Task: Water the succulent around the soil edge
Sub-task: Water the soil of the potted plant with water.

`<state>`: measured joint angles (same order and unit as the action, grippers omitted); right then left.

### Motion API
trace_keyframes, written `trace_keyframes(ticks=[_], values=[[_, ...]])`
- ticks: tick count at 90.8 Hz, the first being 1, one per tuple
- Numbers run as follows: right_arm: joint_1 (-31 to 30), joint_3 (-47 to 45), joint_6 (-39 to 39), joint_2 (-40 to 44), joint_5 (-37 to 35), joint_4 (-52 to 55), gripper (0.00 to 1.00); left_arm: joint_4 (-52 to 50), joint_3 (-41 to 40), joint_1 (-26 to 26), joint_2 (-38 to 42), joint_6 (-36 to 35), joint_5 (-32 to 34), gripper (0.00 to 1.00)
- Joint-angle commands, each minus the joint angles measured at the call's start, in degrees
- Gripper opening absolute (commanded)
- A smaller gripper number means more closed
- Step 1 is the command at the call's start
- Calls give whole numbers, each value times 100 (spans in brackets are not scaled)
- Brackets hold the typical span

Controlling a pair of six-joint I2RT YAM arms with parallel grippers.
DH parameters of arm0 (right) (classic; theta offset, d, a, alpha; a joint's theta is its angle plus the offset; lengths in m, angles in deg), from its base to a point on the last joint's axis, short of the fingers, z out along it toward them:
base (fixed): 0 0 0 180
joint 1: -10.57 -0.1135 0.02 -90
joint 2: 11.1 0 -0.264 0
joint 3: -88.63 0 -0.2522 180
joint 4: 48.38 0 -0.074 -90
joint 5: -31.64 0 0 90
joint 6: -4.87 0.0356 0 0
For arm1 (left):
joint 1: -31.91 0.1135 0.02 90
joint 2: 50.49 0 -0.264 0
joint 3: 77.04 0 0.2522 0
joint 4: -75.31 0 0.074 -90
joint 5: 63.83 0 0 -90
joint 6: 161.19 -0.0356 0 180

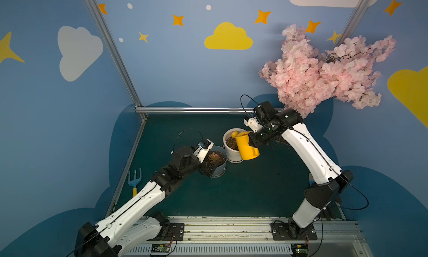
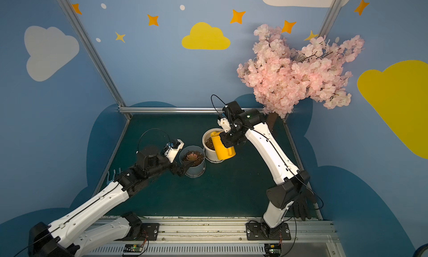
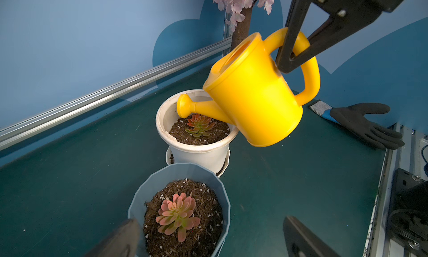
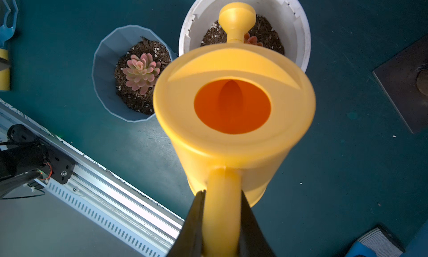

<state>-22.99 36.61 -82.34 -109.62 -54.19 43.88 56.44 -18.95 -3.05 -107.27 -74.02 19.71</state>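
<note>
Succulent point(image 3: 199, 126): small rosette of fleshy green leaves tipped orange-red, planted mid-pot in the white pot point(image 3: 199, 151), which stands near the middle of the tabletop point(image 3: 69, 174), a little toward 12 o'clock.
White pot: round, with smooth walls and a rolled rim. It holds dark crumbly soil point(image 3: 180, 133) flecked with white grains, filled short of the rim.
Watering can point(image 3: 252, 100): glossy yellow with a cylindrical body, a round fill hole and a loop handle. It is held in the air, tipped spout-down. In both top views the flared rose hangs over the soil by the pot's 12 o'clock rim, and the body overhangs the rim at about 4 o'clock.
Right gripper point(image 4: 221, 198): black fingers clamped on the can's handle, one on each side.
Blue pot point(image 3: 162, 186): pale blue-grey with faceted walls, just beside the white pot at its 8 o'clock. It holds coarse brown fibrous soil with a pink succulent point(image 3: 177, 213) in the centre.
Left gripper point(image 2: 184, 168): jaws apart at the blue pot's 8 o'clock rim.
Tabletop: dark green and matt.
Edges: a blue rake point(image 1: 134, 179) with a yellow handle lies at 8 o'clock, a black glove point(image 3: 361, 124) at 4 o'clock and a pink blossom tree point(image 1: 324, 68) at 1 o'clock.
</note>
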Motion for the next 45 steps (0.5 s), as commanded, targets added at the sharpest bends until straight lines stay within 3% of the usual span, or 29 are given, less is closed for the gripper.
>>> trace_keyframes(ticks=[1,45], values=[[-62,54,-69,117,80,44,0,99,-72,-12,17,-76,-47,100],[-243,-135,-126,286,119,54,0,80,-60,-16,16,-61,-19,100]])
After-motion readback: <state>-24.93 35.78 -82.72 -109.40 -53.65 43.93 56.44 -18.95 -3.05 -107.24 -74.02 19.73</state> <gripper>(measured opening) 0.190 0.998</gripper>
